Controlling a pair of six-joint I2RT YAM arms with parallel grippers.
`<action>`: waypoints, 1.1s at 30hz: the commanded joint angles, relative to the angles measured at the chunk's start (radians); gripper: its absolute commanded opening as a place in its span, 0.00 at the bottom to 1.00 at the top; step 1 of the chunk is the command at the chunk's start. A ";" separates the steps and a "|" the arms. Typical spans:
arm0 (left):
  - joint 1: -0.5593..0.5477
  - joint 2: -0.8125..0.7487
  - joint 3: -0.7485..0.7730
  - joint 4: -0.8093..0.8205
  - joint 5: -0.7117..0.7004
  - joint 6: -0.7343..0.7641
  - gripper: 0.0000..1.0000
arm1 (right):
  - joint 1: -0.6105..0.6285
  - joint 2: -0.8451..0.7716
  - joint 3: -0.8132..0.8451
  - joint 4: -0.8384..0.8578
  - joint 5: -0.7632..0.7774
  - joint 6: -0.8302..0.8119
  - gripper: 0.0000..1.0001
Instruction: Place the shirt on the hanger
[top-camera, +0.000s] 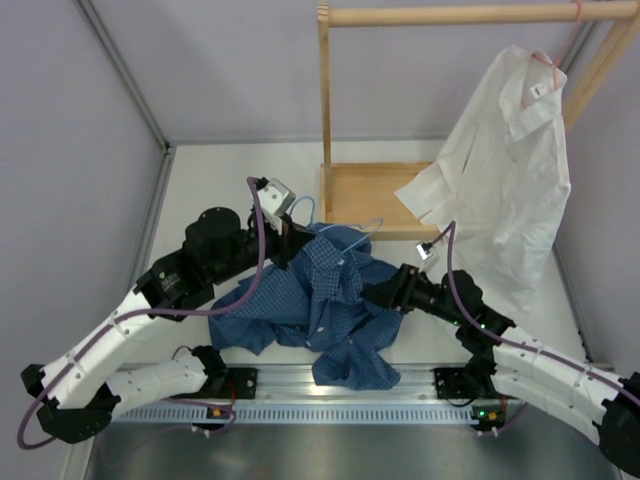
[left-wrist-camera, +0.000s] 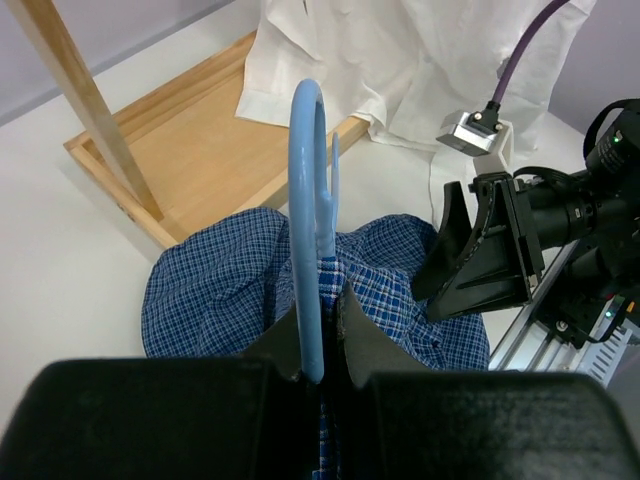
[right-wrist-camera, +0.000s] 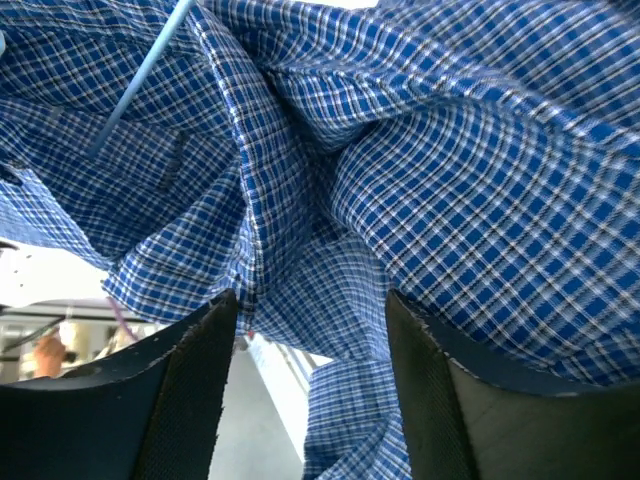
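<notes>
Nearest the wrist lens, the left gripper (left-wrist-camera: 322, 335) is being noted: its black jaws are being pressed together on the hook of the thin light blue wire clothes hanger (left-wrist-camera: 306, 200), and the hook is being presented upright and edge-on.

Just beyond, the dark blue finely checked button-up shirt (left-wrist-camera: 220, 290) is being seen as a bunched heap on the white table (top-camera: 230, 170). It is draped over one of the hanger's shoulders, while the other is sticking out bare above the cloth.

On the right gripper (right-wrist-camera: 310, 330), the jaws are being shown spread with nothing pinched, and checked fabric is being hung just above the opening.

Judged: the hanger's long axis seems to be running from the left gripper toward the right gripper. The right arm is therefore being reckoned nearer to the loose cloth not yet drawn over the wire.

Farthest back, a light wooden garment rack (top-camera: 370, 195) is being occupied by a white collared shirt (top-camera: 510, 170).
</notes>
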 joint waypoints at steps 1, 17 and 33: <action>-0.001 -0.026 -0.009 0.069 -0.010 -0.014 0.00 | 0.015 0.038 -0.006 0.282 -0.061 0.074 0.58; -0.001 -0.036 -0.063 0.155 -0.030 -0.031 0.00 | 0.120 -0.046 -0.053 0.213 0.100 0.217 0.40; -0.001 -0.069 -0.125 0.247 -0.056 -0.043 0.00 | 0.218 0.063 -0.075 0.272 0.208 0.295 0.41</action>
